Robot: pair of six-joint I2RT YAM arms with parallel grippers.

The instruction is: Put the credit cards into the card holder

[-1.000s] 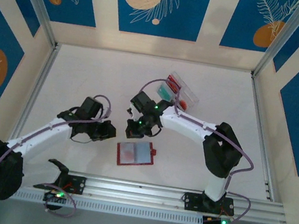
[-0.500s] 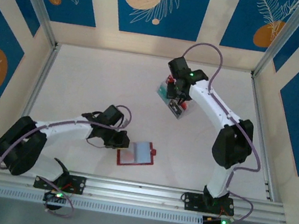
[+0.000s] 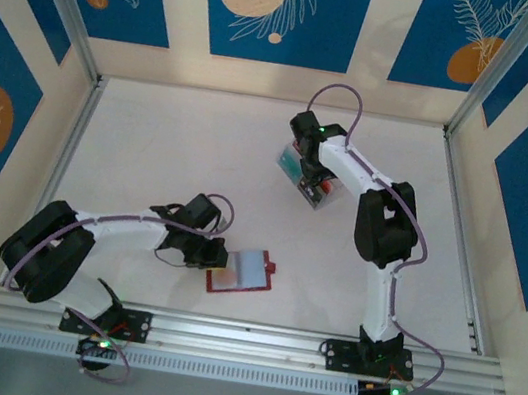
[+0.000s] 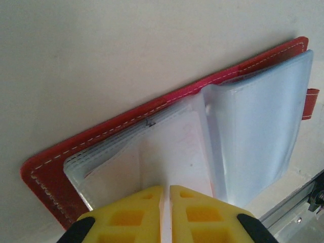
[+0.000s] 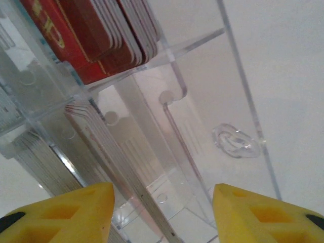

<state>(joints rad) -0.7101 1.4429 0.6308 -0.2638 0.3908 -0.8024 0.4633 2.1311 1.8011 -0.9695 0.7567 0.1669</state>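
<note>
Found holder lying open and flat on table, near front rail, clear pockets facing up. Laid that way presumably for reaching the slots from above.

Found left gripper clenched, low over holder's left half, tips right at a pocket leaf. Cannot tell whether pinching that leaf or only pressing on it. Judged as steadying the holder, or parting a slot, ready for a card.

Found right gripper released, fingers spread wide, nothing between them, poised over clear box at far middle of table, well apart from holder. Seen red cards standing on edge in one compartment, pale stack in the next, near the left-hand finger. Stored on edge, likely for nipping a single card by its top edge.

Taken as approach to a pick, with no card lifted. Cannot tell whether any pocket already filled.
</note>
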